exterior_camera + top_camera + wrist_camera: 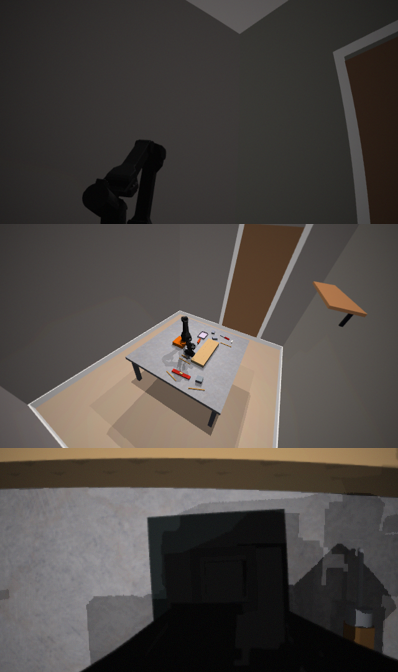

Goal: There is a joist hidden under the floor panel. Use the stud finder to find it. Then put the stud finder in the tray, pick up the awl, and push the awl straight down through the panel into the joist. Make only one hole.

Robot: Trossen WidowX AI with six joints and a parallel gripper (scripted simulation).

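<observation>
The stud finder (220, 555) is a dark flat rectangle lying on the grey table (155, 351) (60, 558), just short of the wooden floor panel (205, 351) (200, 453). My gripper (189, 351) (225, 618) is low over the stud finder, with a finger pressed against each of its long sides. The awl (198, 341) (365, 633), with its orange handle, lies on the table to the right of the gripper. The small pale tray (198, 336) sits beyond the panel's far end. The exterior view shows only the arm's upper links (137, 174) against a dark wall.
On the table lie a red level (181, 374), a grey block (199, 379), several pencils (196, 389), a red screwdriver (224, 337) and small blocks near the tray. The arm's orange base (177, 342) stands left of the panel.
</observation>
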